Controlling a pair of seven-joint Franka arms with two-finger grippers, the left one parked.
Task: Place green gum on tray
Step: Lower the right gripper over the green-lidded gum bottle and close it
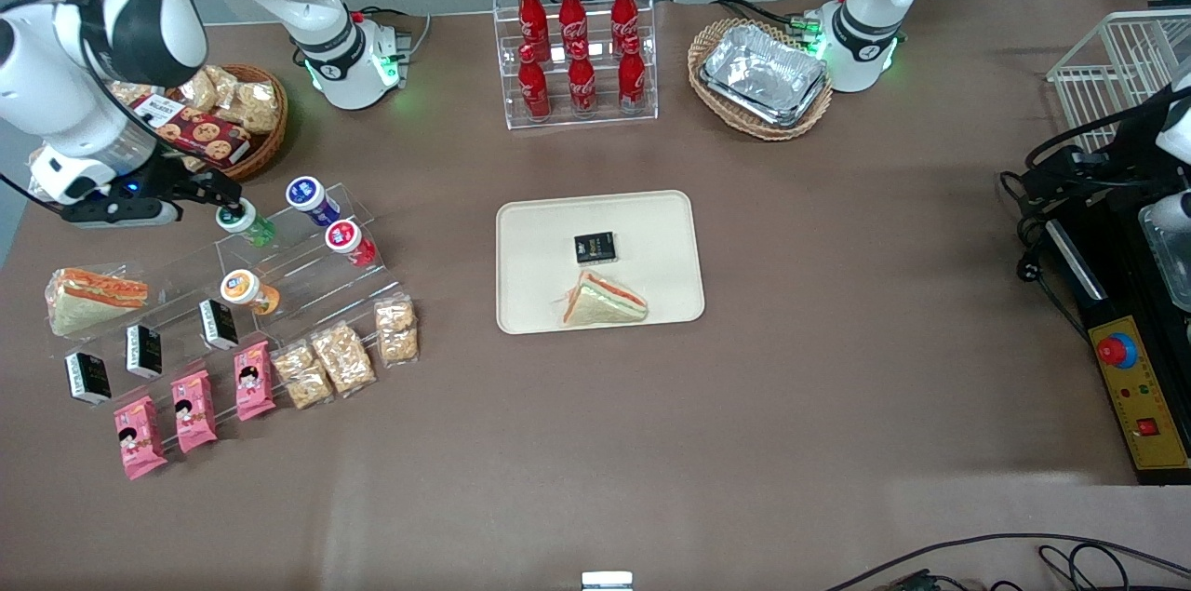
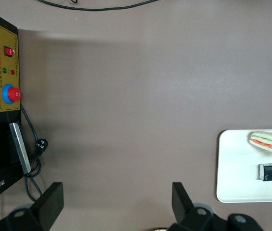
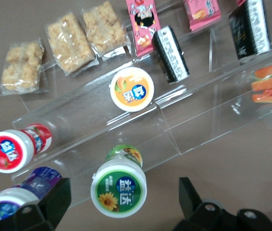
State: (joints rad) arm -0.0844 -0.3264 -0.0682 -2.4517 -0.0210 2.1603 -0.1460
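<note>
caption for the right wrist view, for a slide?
Open end effector hovering above the green gum on the clear stepped rack, not yet gripped.

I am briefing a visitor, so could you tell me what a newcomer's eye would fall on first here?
Probably the red cola bottles in their clear rack, farther from the front camera than the tray, which holds a sandwich and a small black box. Next comes the snack display at the working arm's end, where the open gripper hangs well above the green gum on the clear stepped stand.
</note>
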